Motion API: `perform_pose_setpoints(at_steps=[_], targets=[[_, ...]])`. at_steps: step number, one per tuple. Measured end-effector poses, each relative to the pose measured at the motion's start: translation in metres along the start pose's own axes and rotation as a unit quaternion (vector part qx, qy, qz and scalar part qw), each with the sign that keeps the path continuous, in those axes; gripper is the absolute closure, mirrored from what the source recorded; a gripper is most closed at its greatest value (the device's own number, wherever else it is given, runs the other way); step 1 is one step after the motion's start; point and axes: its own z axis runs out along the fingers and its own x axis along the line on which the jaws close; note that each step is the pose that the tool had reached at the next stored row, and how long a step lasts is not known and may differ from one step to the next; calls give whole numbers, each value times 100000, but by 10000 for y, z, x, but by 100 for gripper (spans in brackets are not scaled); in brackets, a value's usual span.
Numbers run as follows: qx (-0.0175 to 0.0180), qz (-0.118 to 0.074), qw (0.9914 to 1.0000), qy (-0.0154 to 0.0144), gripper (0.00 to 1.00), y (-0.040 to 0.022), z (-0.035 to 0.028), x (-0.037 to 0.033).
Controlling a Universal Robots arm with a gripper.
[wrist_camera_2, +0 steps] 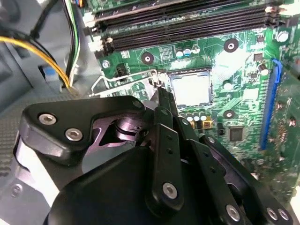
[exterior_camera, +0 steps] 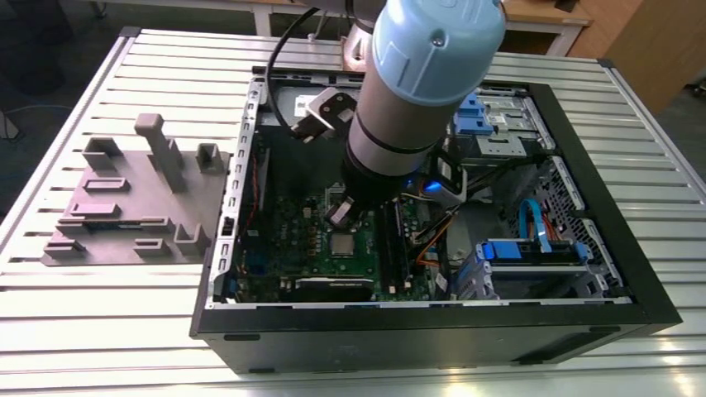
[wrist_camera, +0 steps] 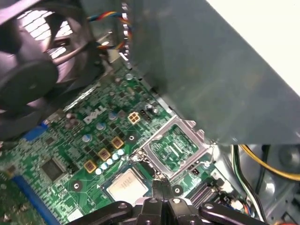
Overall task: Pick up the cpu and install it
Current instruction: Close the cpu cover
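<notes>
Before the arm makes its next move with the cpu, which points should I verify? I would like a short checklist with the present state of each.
1. cpu set down in its place on the motherboard: ok.
2. cpu seated flat and fully: cannot tell.
3. socket frame closed over the cpu: not ok, it stands open beside it.
4. pincer close to the work: ok, its tip is just beside the cpu.
5. yellow cables away from the cpu: ok.

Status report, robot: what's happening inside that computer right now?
Gripper shut, tips right beside the cpu. Cpu lies in place, socket frame swung open. Yellow cable off to the side.
</notes>
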Motion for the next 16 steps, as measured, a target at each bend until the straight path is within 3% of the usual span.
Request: perform_pose_setpoints(at_steps=[2,8,11,12,16], targets=[[-94,-1020,99995,191,89,-2,0,-1],[-117,-1182,99993,207,89,-23,1,-37],[-353,-1450,99989,-2,89,-50,-1,-67],[-641,-1561,99985,-315,89,-62,-2,-78],[-2900,-2029,99894,-2930,89,-106,-6,-117]])
